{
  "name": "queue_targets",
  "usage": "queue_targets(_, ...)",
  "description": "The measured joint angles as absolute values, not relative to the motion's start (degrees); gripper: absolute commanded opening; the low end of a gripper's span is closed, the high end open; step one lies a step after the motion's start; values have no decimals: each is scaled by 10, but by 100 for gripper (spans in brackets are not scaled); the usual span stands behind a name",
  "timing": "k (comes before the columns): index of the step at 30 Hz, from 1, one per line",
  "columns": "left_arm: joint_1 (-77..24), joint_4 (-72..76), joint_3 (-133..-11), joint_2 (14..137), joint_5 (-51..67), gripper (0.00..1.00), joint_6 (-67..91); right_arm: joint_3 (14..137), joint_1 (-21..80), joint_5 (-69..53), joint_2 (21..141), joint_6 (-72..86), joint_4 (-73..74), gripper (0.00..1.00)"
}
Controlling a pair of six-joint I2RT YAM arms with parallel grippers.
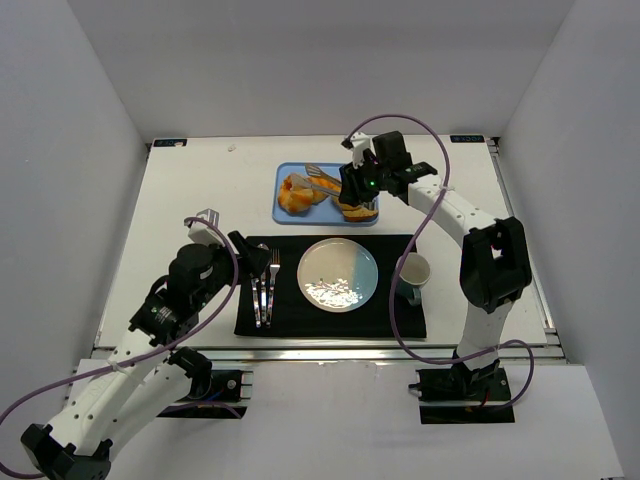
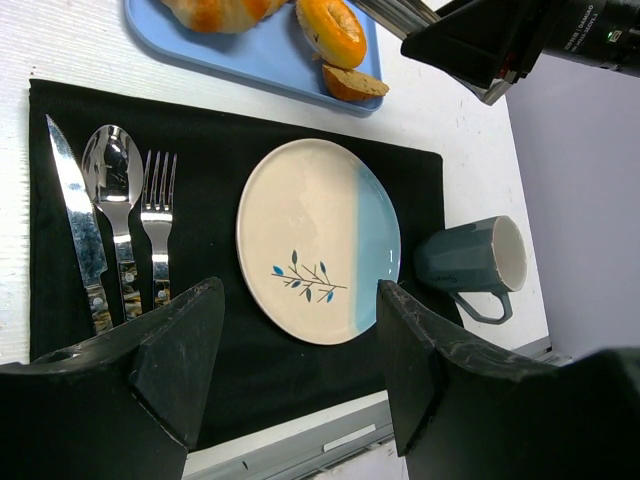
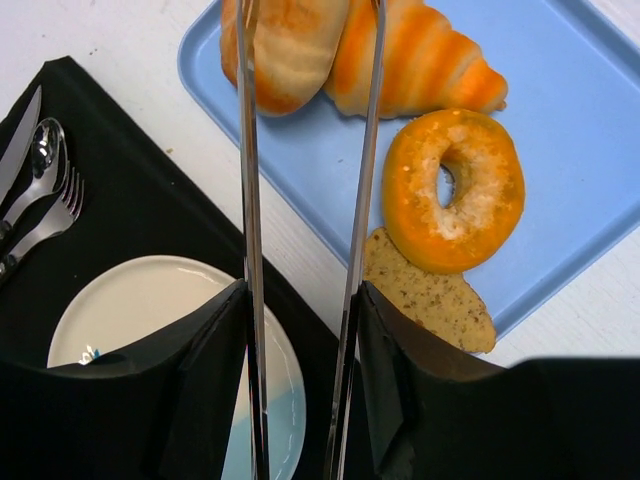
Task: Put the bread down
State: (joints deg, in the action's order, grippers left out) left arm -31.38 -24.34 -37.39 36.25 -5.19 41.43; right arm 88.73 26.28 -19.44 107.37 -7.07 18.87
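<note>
Bread (image 3: pixel 293 48) on far blue tray (image 3: pixel 600 100), right hand (image 3: pixel 300 322) clamped on tongs (image 3: pixel 247 200) over it, left hand (image 2: pixel 300 335) apart, near placemat (image 2: pixel 215 135).

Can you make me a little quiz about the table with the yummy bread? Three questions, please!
1. True or false: there is food on the plate.
2. What are the right fingers holding? A) a spoon B) tongs C) a cup
3. Fill in the gap: the bun lies on the blue ____.

Key: 1 false, the plate is bare. 2 B. 3 tray.
</note>
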Motion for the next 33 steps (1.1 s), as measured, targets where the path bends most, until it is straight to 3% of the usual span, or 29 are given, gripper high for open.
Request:
queue_targets(11, -314, -243, -374, 374, -52, 72, 414, 887, 271, -173, 1074, -53, 179, 55)
queue_targets(22, -314, -243, -374, 374, -52, 72, 414, 877, 279, -181, 1074, -22, 179, 51)
queue_targets(25, -314, -243, -374, 372, -52, 72, 414, 870, 279, -182, 1074, -16, 179, 46)
queue_targets(28, -314, -243, -374, 369, -53, 72, 414, 864, 279, -183, 1074, -13, 179, 29)
queue_targets(33, -314, -244, -374, 363, -55, 72, 414, 863, 279, -191, 1074, -1, 178, 14)
